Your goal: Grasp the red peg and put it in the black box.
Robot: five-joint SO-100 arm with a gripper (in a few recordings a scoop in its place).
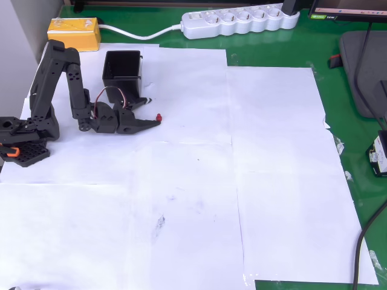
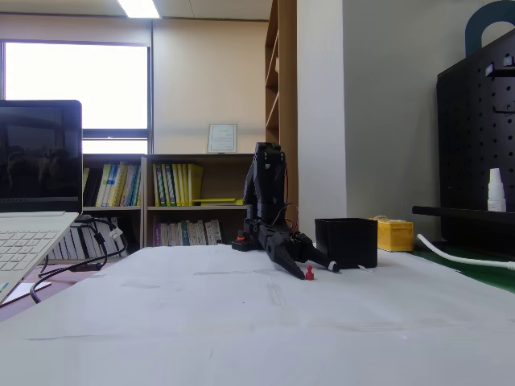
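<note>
The red peg (image 1: 158, 116) (image 2: 309, 273) is a tiny thing standing on the white paper. My black gripper (image 1: 153, 111) (image 2: 315, 269) is down at table height and open. The peg sits between the fingertips, close to the lower finger in the overhead view. Whether it touches that finger is too fine to tell. The black box (image 1: 107, 69) (image 2: 346, 241) stands upright just behind the gripper, toward the top of the overhead view, with nothing visible inside. In the fixed view the box is to the right of the arm.
A yellow box (image 1: 74, 33) (image 2: 394, 235) lies beyond the black box. A white power strip (image 1: 239, 21) runs along the far edge. My arm's base (image 1: 24, 148) sits at the left. White paper sheets (image 1: 199, 199) cover the green mat. A laptop (image 2: 32, 233) stands at the left.
</note>
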